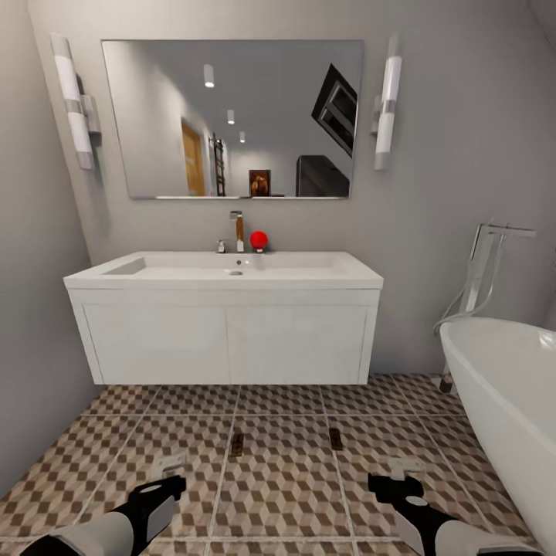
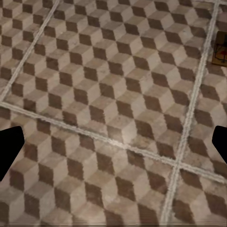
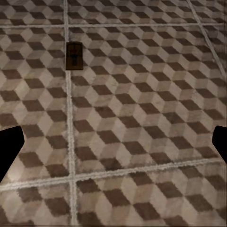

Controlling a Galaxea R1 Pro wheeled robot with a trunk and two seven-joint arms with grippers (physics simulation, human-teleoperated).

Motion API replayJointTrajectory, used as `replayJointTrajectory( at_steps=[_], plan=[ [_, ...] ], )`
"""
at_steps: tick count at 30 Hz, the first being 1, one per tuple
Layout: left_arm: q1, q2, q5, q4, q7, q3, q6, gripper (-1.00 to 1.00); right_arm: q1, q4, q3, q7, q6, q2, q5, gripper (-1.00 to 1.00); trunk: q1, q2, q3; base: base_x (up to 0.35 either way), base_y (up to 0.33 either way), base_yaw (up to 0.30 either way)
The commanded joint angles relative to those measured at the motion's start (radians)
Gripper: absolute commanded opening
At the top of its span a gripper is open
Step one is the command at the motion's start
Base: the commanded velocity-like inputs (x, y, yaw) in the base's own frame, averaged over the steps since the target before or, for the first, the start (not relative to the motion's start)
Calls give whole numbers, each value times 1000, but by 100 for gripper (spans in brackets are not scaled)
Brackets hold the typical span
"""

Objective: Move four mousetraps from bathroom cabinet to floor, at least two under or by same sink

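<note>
Two small brown mousetraps lie flat on the cube-patterned bathroom floor [image 1: 286, 479], just in front of the sink unit: one [image 1: 236, 444] near the middle, the other [image 1: 335, 439] to its right. The white bathroom sink [image 1: 232, 269] with its chrome tap [image 1: 236, 230] sits on the wall-hung unit straight ahead. My left gripper [image 1: 166, 472] hovers low over the tiles, open and empty; its wrist view catches a mousetrap [image 2: 220, 49] at the frame's edge. My right gripper [image 1: 398, 475] is also open and empty, with a mousetrap [image 3: 74, 56] ahead of it. The cabinet is in view.
A white oval bathtub [image 1: 510, 386] with a chrome floor tap [image 1: 483, 270] takes up the right side. A grey wall closes the left. A red ball-like object [image 1: 259, 239] sits by the tap, under a mirror [image 1: 232, 120].
</note>
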Motion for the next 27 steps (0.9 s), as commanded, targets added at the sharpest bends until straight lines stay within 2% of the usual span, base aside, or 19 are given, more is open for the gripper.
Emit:
replayJointTrajectory(
  at_steps=[1,12,18,27],
  plan=[
    [1,1,11,3,-1,-8,-2,100,0,4,5,-1,-1,-4,-7,100,-4,7,2,0,0,0],
    [11,1,16,17,-13,-8,-3,100,-4,8,5,-2,69,-45,-7,100,-46,84,37,0,0,0],
    [24,-1,16,18,-15,-8,-1,100,-5,8,5,-3,78,-56,-7,100,-69,126,55,0,0,0],
    [75,-5,14,18,-19,-9,1,100,15,8,5,-3,82,-62,-7,100,-104,189,84,0,0,0]
  ],
)
